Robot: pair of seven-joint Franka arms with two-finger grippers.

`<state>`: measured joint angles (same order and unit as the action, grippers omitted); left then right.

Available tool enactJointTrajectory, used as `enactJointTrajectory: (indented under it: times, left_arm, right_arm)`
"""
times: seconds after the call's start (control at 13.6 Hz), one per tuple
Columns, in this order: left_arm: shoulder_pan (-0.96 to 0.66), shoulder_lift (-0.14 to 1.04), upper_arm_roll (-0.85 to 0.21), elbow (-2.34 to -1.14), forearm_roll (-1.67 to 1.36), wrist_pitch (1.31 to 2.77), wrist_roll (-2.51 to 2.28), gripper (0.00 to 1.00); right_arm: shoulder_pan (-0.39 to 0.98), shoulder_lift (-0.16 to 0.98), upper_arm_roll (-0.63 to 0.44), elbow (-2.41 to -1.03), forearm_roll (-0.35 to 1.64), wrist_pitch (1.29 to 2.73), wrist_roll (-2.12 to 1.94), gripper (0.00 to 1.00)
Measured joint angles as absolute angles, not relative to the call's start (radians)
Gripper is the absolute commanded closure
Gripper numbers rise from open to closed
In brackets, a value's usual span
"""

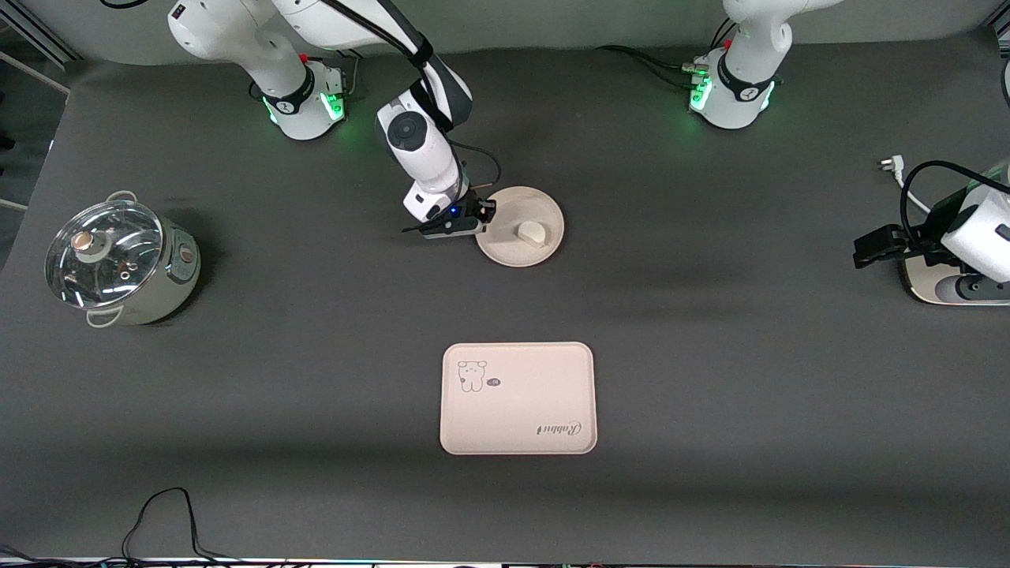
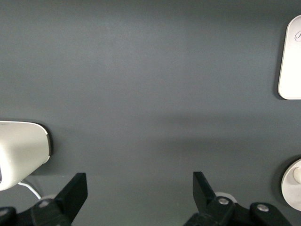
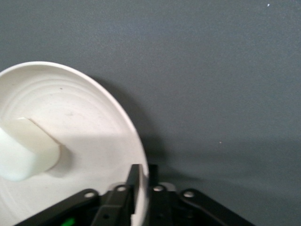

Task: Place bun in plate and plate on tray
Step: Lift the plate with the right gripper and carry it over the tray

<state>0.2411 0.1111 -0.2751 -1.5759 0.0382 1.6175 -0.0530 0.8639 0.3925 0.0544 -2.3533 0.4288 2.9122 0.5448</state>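
Observation:
The round cream plate (image 1: 544, 211) lies on the dark table with the white bun (image 1: 531, 233) in it. My right gripper (image 1: 483, 214) is shut on the plate's rim at the side toward the right arm's end; in the right wrist view one finger is inside the plate (image 3: 89, 117) and one outside, at the gripper (image 3: 144, 176), with the bun (image 3: 26, 148) close by. The cream tray (image 1: 518, 398) with the rabbit drawing lies nearer the front camera. My left gripper (image 1: 868, 248) is open and empty over the left arm's end of the table; its wrist view (image 2: 139, 186) shows bare mat.
A cream-white pot with a glass lid (image 1: 118, 260) stands toward the right arm's end. A white device (image 1: 947, 288) and cable sit under the left arm. A black cable (image 1: 158, 513) lies along the front edge.

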Motion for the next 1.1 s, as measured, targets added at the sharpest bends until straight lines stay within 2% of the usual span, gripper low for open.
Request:
enactJointTrajectory:
  times: [0.51, 1.1]
  left_arm:
    - [0.241, 0.111, -0.275, -1.576, 0.038, 1.618, -0.053, 0.00]
    - [0.241, 0.111, -0.276, -1.576, 0.038, 1.618, -0.053, 0.00]
  right_arm:
    - [0.818, 0.314, 0.057, -2.331, 0.430, 2.775, 0.520, 1.00]
    - [0.743, 0.029, 0.057, -2.272, 0.431, 2.474, 0.427, 1.00]
